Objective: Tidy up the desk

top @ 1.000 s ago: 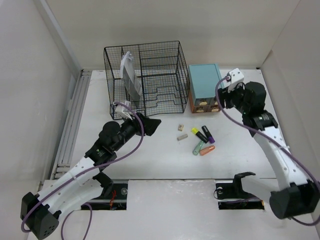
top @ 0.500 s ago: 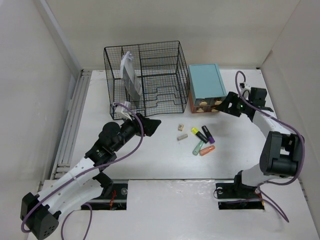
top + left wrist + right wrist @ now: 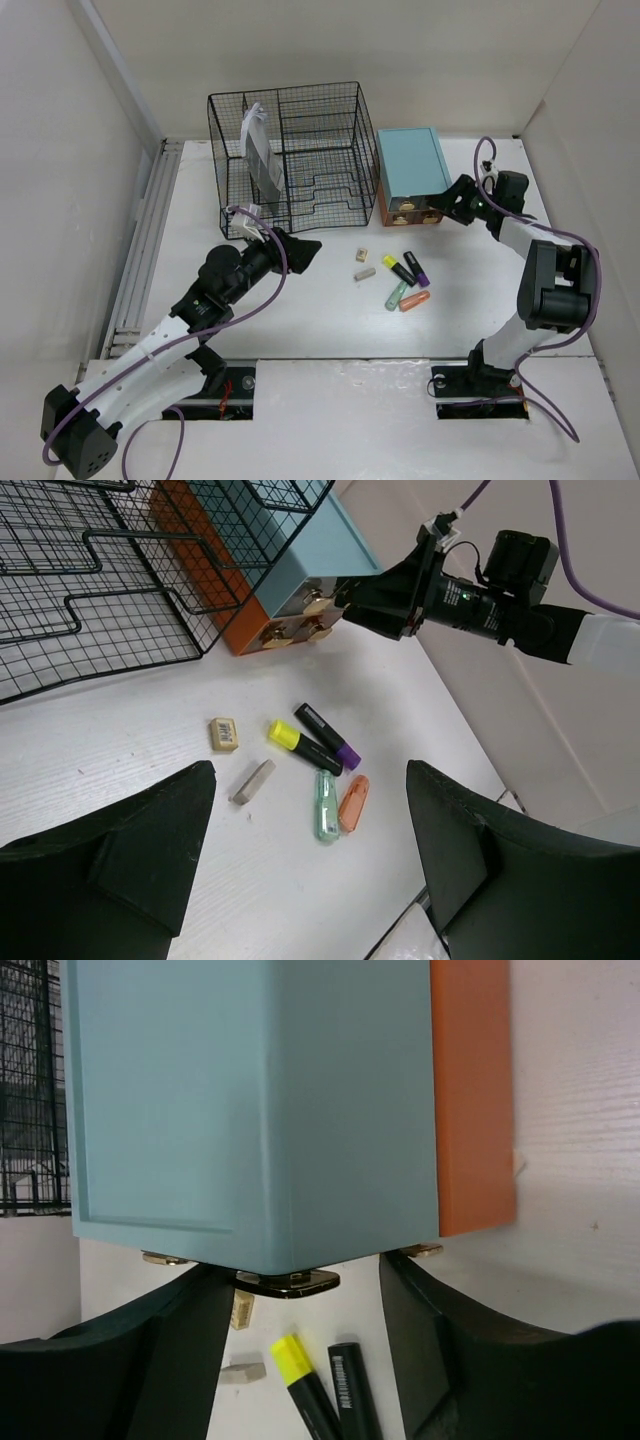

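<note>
The white desk (image 3: 300, 325) holds a yellow-capped black highlighter (image 3: 401, 270), a purple-capped black one (image 3: 417, 269), a green one (image 3: 396, 294) and an orange one (image 3: 414, 300), plus two small erasers (image 3: 362, 254) (image 3: 364, 272). My left gripper (image 3: 303, 250) is open and empty, hovering left of them; its wrist view shows the highlighters (image 3: 326, 805) between its fingers (image 3: 120, 860). My right gripper (image 3: 452, 203) is low at the front of the teal drawer box (image 3: 410, 165). In the right wrist view it (image 3: 298, 1295) is open, its jaws either side of a brass drawer handle (image 3: 287, 1282).
A black wire-mesh organizer (image 3: 290, 150) with a grey-white item upright in its left slot stands behind the left gripper. The drawer box has an orange side (image 3: 472, 1100). A grey metal rail (image 3: 140, 250) runs along the desk's left edge. Pale walls enclose the desk.
The right arm has swung from above and right of the drawer box down to its front, jaws now around a handle. The left arm has not moved.
</note>
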You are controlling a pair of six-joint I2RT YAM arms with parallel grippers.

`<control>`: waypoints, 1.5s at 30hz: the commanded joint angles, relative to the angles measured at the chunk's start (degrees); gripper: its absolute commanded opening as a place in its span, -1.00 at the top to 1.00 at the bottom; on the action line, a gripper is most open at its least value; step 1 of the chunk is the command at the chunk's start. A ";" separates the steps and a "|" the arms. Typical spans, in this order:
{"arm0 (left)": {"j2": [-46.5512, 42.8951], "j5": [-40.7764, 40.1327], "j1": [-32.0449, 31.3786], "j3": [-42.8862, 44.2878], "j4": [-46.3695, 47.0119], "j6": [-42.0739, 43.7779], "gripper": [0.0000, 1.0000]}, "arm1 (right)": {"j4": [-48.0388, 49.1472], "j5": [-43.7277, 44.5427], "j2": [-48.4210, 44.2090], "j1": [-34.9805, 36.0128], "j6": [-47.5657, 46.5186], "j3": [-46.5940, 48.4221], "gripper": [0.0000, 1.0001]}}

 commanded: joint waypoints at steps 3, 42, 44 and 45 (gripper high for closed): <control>-0.89 -0.36 -0.33 -0.25 1.60 -0.30 -0.48 | 7.77 0.51 0.16 0.11 3.60 1.28 -0.13; -1.59 0.17 -0.33 -0.25 2.13 -0.30 -0.48 | -27.64 -12.49 -16.27 -4.20 -24.25 -6.37 -0.79; -1.59 0.17 -0.33 -0.25 2.13 -0.30 -0.48 | -31.31 -15.47 -16.98 -4.20 -27.14 -4.27 -0.79; -1.59 0.17 -0.33 -0.25 2.13 -0.30 -0.48 | -32.73 -16.53 -17.94 -4.20 -27.16 -4.25 -0.79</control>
